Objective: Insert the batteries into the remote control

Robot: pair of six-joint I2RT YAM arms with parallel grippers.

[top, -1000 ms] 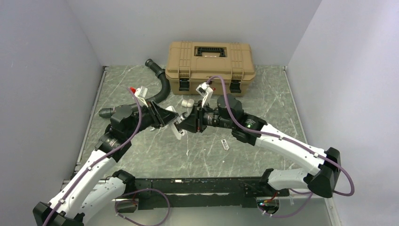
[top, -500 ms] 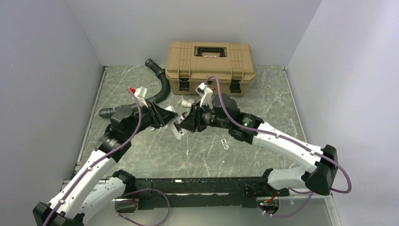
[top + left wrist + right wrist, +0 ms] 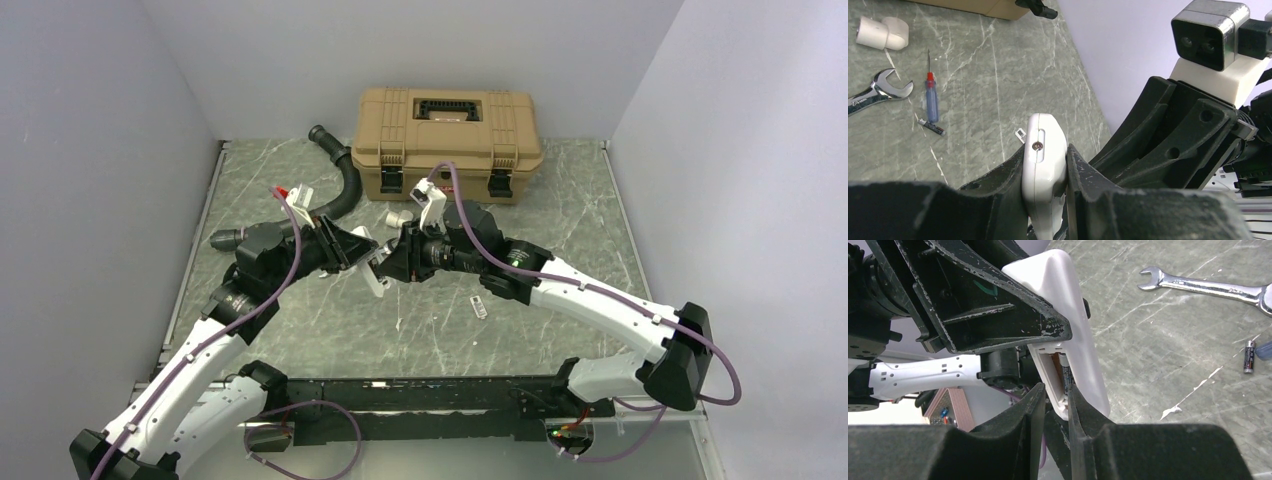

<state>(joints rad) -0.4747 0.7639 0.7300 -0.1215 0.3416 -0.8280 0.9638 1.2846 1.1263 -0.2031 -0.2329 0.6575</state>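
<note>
Left end effector (image 3: 1045, 167) clamps the remote (image 3: 1044, 142); right end effector (image 3: 1055, 396), jaws narrow, seems to be seating a battery (image 3: 1064, 372) into it, grip unclear. Next: press it home squarely.

The top camera is looking down from above and behind the arm bases, taking in the whole table (image 3: 590, 230). The wrist cameras are sitting very close, facing each other (left looking rightward, right leftward), both catching the remote control (image 3: 1044, 160) and wrench (image 3: 878, 92).
</note>
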